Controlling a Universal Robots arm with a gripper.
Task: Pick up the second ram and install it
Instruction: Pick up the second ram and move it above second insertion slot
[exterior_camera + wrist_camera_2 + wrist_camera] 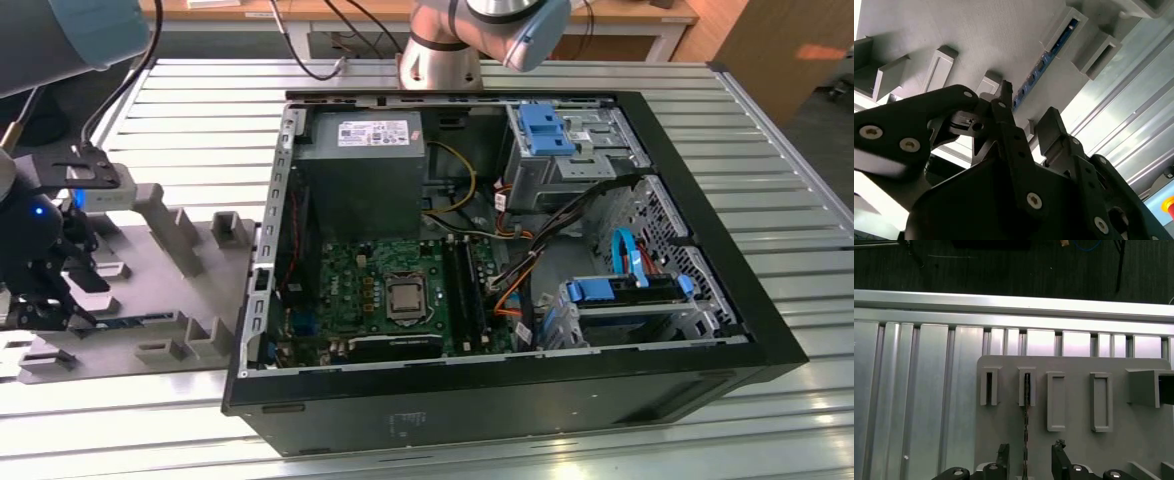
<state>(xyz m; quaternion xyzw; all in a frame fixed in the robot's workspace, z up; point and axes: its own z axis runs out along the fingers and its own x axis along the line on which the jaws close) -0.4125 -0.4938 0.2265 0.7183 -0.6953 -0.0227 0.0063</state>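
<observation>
The second ram (1026, 405) is a slim blue stick standing on edge in the slots of a grey holder plate (1074, 440). Its blue edge with dark chips also runs along the plate in the second wrist view (1046, 60), and it shows as a thin blue strip in the exterior view (127, 322). My gripper (1029, 460) hovers just above the plate, open, with one black finger (1002, 454) on each side of the stick's near end. In the exterior view the gripper (51, 300) is at the far left, over the plate. I cannot tell whether the fingers touch the stick.
An open computer case (747, 345) lies at the centre and right of the exterior view, holding a green motherboard (360, 290), black memory slots (463, 290), a power supply (358, 150) and cables. The slatted metal table (914, 400) ends close beyond the holder plate.
</observation>
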